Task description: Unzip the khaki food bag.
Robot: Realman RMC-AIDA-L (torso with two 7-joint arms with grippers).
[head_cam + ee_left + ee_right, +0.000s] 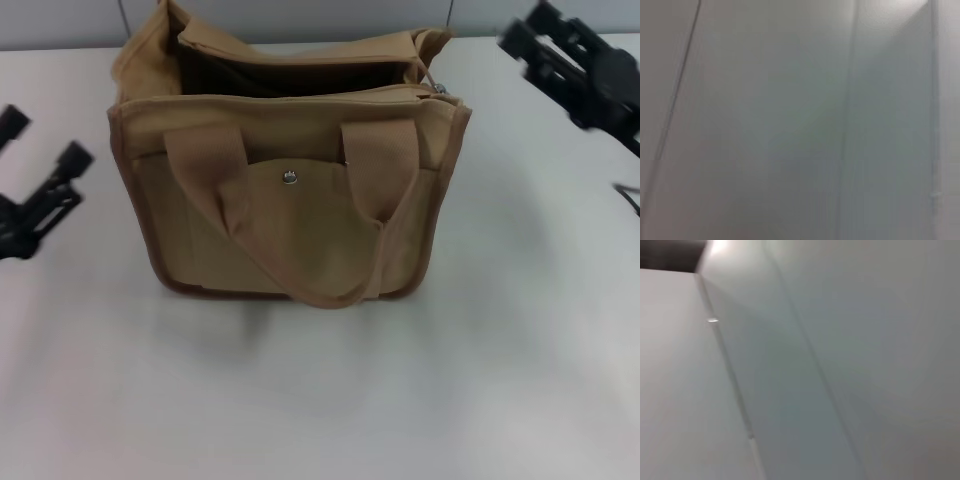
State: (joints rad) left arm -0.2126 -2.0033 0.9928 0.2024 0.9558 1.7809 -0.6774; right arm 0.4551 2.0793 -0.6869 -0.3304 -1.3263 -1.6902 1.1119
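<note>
White table (330, 400), then khaki food bag (290, 200) gaping open, head view only; left hand (40, 165) and right hand (545, 35) spread, empty.

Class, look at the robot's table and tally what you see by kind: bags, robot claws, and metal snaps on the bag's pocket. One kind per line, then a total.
Khaki food bag: 1
Robot claws: 2, the left claw at the table's left side, the right claw at the far right
Metal snap on the front pocket: 1
Total: 4
</note>
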